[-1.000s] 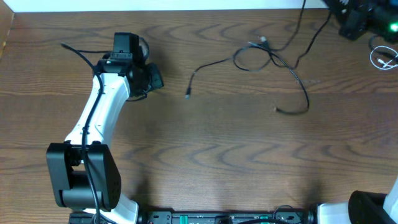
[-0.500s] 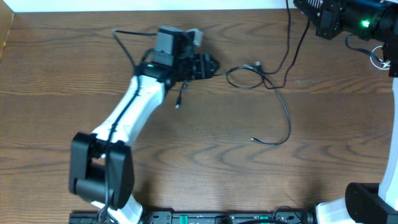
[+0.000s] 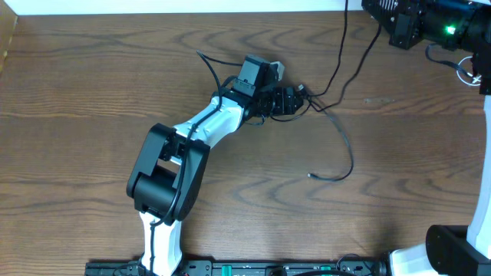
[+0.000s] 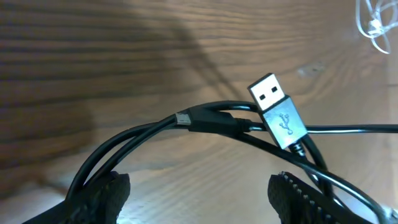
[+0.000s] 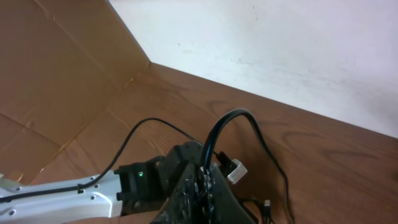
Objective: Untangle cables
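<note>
So, starting on the left: the left end effector [image 3: 295, 100] is a little above the tabletop [image 3: 92, 92] with its fingers spread wide around the knotted bit of the black cable [image 4: 214, 122], not pinching anything yet. The wrist view shows a couple of strands looping between the fingers, with the silver plug [image 4: 278, 111] lying right across them. The loose tail curls off toward the middle of the tabletop. Further right, the right end effector [image 5: 205, 186] is pressed together and looks to be pinching the other stretch of the black cable, holding it up. The white cable [image 4: 374, 25] sits way off at the right edge, well apart. My worry: if the left one closes on both strands at once, any pull just cinches the loop tighter, or the plug snags.
</note>
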Robot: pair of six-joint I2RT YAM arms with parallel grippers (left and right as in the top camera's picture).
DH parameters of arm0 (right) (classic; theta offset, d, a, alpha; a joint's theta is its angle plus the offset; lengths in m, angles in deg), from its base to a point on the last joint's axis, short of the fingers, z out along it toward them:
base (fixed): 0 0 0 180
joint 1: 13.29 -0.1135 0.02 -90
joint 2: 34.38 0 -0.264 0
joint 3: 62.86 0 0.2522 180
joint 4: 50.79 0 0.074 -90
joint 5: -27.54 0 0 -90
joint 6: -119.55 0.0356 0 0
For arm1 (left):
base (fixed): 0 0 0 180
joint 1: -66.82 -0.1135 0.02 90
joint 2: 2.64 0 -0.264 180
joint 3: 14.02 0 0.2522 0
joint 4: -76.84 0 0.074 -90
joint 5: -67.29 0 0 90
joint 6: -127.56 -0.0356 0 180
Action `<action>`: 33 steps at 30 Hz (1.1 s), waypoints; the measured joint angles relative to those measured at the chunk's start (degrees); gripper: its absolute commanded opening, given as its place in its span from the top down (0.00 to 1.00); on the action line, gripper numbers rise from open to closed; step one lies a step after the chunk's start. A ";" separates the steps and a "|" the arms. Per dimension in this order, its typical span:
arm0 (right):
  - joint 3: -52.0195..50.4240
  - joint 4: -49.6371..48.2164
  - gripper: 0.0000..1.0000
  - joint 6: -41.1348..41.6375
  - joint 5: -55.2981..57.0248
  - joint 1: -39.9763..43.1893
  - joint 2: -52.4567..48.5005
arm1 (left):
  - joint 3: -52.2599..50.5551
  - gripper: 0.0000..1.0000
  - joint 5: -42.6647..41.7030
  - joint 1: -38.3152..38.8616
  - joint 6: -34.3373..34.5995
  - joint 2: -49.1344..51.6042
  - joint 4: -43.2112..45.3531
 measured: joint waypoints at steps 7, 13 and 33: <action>0.00 0.00 0.99 0.00 0.00 0.00 0.00 | 0.02 0.28 7.13 -0.07 -0.46 0.00 -0.28; 0.00 -0.13 0.99 -0.02 -0.02 0.22 0.00 | 0.02 0.28 18.71 -0.04 -0.96 0.00 -4.66; 0.17 -3.15 0.99 1.75 4.22 21.59 13.22 | 0.00 0.30 33.27 -0.04 -2.03 0.00 -11.10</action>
